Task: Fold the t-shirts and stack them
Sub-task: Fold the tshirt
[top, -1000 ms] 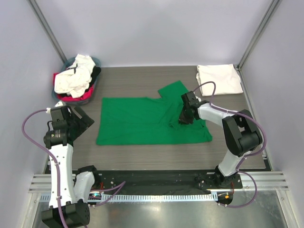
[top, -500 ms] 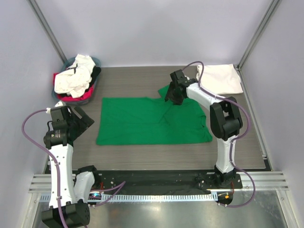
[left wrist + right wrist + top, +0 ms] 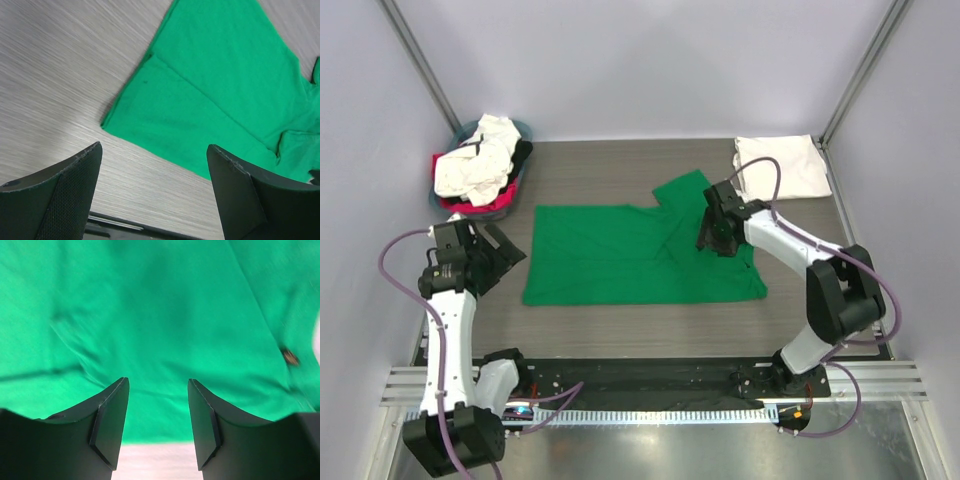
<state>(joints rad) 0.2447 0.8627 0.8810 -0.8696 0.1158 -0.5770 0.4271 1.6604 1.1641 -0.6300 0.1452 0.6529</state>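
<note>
A bright green t-shirt (image 3: pixel 630 255) lies spread flat on the middle of the table, one sleeve pointing to the back. My right gripper (image 3: pixel 713 230) hovers over its right part. In the right wrist view its fingers stand open (image 3: pixel 157 382) above green cloth (image 3: pixel 165 305) with nothing between them. My left gripper (image 3: pixel 495 250) is wide open left of the shirt. The left wrist view shows that gripper (image 3: pixel 154 147) over bare table, with the green shirt's corner (image 3: pixel 225 85) ahead. A folded white t-shirt (image 3: pixel 782 167) rests at the back right.
A round grey-blue basket (image 3: pixel 466 128) at the back left holds crumpled white (image 3: pixel 475 165), pink-red (image 3: pixel 490 205) and black (image 3: pixel 523 152) shirts. Grey walls close the table on three sides. A black strip and metal rail run along the near edge.
My right gripper has opened; it swung back to the sleeve, then returned over the shirt's right part. The left gripper has shifted slightly to the right.
</note>
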